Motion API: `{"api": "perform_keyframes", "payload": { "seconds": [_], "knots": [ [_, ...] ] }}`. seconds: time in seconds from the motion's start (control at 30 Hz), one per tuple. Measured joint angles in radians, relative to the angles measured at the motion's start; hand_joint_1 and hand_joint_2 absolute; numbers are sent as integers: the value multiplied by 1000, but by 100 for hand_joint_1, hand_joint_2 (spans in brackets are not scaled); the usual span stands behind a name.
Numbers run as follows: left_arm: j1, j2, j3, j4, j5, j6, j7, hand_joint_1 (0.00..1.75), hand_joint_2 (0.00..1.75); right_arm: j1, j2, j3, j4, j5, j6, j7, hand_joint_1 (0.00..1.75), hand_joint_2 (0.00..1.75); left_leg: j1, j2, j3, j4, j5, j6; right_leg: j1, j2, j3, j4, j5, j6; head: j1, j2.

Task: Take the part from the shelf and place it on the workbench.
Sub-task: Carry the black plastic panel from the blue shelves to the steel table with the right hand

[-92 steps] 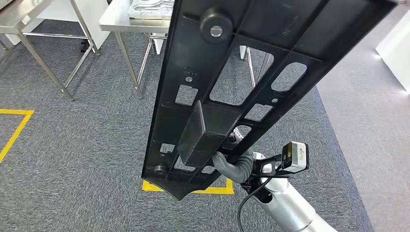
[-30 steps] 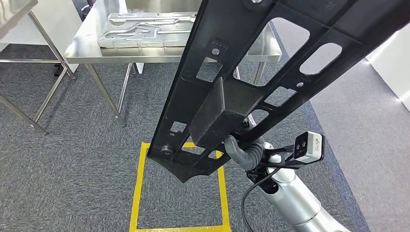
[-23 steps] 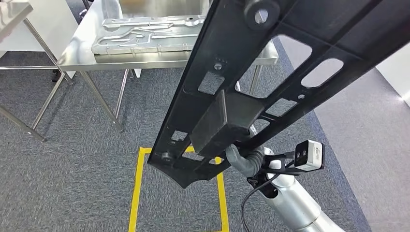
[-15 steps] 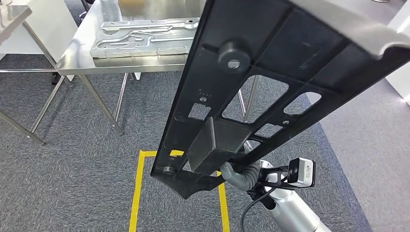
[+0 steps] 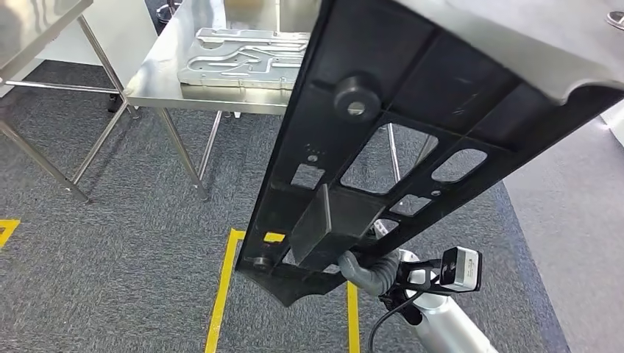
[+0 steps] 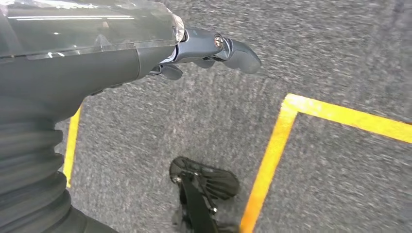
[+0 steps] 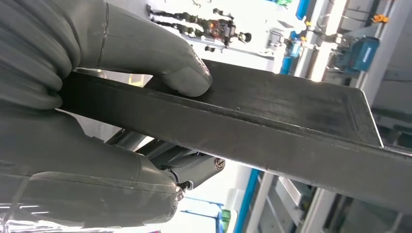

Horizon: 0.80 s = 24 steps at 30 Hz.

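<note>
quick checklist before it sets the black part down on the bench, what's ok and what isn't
1. Grip on the part: ok. The right hand holds the black part, thumb pressed on its flat face in the right wrist view.
2. Second hand supporting: not ok. The left hand hangs over the carpet, holding nothing.
3. Workbench within reach: not ok. The steel workbench stands ahead across the carpet.
4. Free space on the bench: cannot tell. A metal plate lies on it and the part hides the rest.
5. Path ahead: cannot tell. The part blocks much of the head view.
</note>
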Motion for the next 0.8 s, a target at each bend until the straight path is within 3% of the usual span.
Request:
{"api": "perform_keyframes", "payload": {
  "seconds": [0.07,0.1,0.2,0.23,0.3,0.37,0.4,0.43,0.47,0.53,0.6,0.73,0.8],
  "knots": [
    [-1,-4,0,0,-5,-1,0,0,175,12,1,-13,-9,1,5,1,175,175,-2,-4,20,-4,-18,-7,11,8,22,-93,80,-19,1,0],
    [-2,-5,0,0,-6,-2,1,0,175,20,2,-19,-16,5,7,1,175,175,-2,-6,29,-4,-23,-12,15,12,28,-114,99,-26,2,0],
    [-4,-6,0,0,-8,-2,1,0,175,32,12,-33,-41,17,6,3,175,175,-4,-2,40,20,-20,-28,12,14,59,-135,92,-37,4,0],
    [-5,-6,0,0,-9,-3,0,0,175,32,18,-37,-50,18,3,6,175,175,-4,3,29,47,-21,-32,9,13,71,-139,88,-41,4,0],
    [-10,-6,-1,0,-10,-4,0,0,175,32,30,-48,-70,16,-6,23,175,175,0,12,-30,152,-54,-40,6,10,93,-144,75,-45,3,0],
    [-10,-6,-1,0,-12,-6,0,0,175,38,38,-56,-88,14,-11,41,175,175,6,14,-112,258,-112,-53,5,9,111,-143,56,-45,3,0],
    [-9,-5,-1,0,-13,-6,0,0,175,43,41,-60,-96,14,-11,46,175,175,8,15,-139,277,-130,-59,3,10,122,-143,46,-44,3,0],
    [-8,-4,-1,0,-14,-6,0,0,175,49,44,-63,-104,14,-11,49,175,175,10,16,-150,263,-128,-64,1,11,136,-143,35,-41,3,0],
    [-7,-3,-1,0,-15,-6,0,0,175,54,47,-65,-112,14,-11,52,175,175,12,17,-148,219,-100,-67,-1,13,151,-143,24,-38,3,0],
    [-4,-2,-1,0,-17,-6,0,0,175,59,51,-67,-123,14,-11,53,175,175,15,18,-127,94,11,-67,-4,15,181,-141,-1,-29,4,0],
    [-2,-2,-1,0,-18,-7,0,0,175,62,54,-69,-131,14,-10,54,175,175,11,18,-115,26,82,-53,-4,19,194,-141,-19,-18,4,0],
    [-5,0,-2,0,-20,-9,-1,0,175,69,58,-78,-151,14,-6,57,175,175,8,20,-94,9,77,-21,-6,20,183,-99,-16,7,3,0],
    [-7,0,-3,0,-21,-11,-2,0,175,73,59,-86,-162,14,-3,57,175,175,11,22,-76,1,68,-11,-9,14,122,1,-26,18,3,0]
  ]
}}
